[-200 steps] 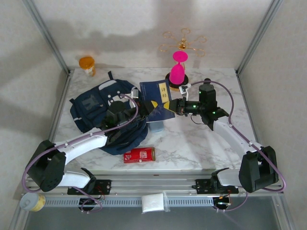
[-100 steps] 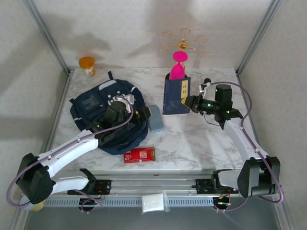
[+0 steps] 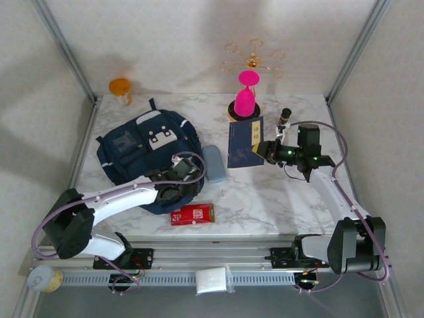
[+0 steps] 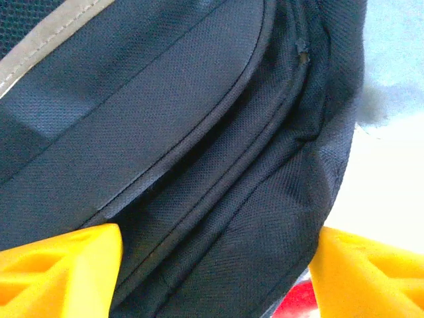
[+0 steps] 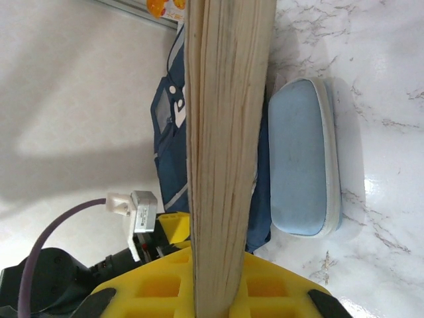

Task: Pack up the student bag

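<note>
Though clamped before, left pincer (image 4: 215,275) (at student bag (image 3: 132,149)) now gapes.

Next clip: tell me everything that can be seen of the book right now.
The book is thick, with a navy cover bearing a yellow label and cream page edges. It is closed and tilted nearly flat, its cover facing the overhead camera, with the right gripper clamped on its right edge. It is mid-table, right of and apart from the light-blue pencil case. Whether its lower edge rests on the table cannot be told.
</note>
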Controlling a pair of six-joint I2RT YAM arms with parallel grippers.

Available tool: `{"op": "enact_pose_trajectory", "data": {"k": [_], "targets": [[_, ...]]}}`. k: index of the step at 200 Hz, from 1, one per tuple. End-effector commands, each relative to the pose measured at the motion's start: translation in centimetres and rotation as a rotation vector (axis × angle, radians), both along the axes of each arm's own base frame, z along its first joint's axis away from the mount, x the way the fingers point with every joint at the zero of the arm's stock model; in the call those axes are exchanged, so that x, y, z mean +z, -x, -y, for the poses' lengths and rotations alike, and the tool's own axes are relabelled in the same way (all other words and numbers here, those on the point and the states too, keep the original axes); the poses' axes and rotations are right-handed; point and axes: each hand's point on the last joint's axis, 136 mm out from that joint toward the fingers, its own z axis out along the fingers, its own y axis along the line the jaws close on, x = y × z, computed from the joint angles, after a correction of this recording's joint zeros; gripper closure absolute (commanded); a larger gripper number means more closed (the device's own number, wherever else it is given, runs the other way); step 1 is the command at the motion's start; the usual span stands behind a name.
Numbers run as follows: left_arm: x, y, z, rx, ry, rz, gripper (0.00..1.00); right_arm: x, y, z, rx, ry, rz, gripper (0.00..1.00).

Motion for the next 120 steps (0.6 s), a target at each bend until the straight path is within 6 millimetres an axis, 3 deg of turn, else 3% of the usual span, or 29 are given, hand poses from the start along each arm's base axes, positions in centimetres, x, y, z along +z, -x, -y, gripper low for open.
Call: {"op": "enact_pose_trajectory", "data": {"k": [1, 31, 57, 94, 120], "targets": [[-0.5, -1.1, -0.3, -0.008, -0.059, 0.041, 0.33, 0.8, 0.3, -0.1, 0.029, -0.018, 0.048, 1.0], [-1.4, -1.8, -0.4, -0.011, -0.09, 0.044, 0.44, 0.6, 0.4, 0.0, 0.025, -0.014, 0.049, 1.0], [-0.9, -2.6, -0.9, 0.003, -0.092, 0.066, 0.59, 0.3, 0.5, 0.0, 0.031, -0.006, 0.045, 1.0], [3.1, -3.6, -1.0, -0.018, -0.074, 0.161, 0.87, -1.1, 0.9, 0.0, 0.033, 0.0, -0.003, 1.0], [7.3, -5.0, -1.8, 0.007, -0.079, 0.236, 1.0, -1.8, 1.7, -1.1, 0.062, -0.003, -0.026, 1.0]]}}
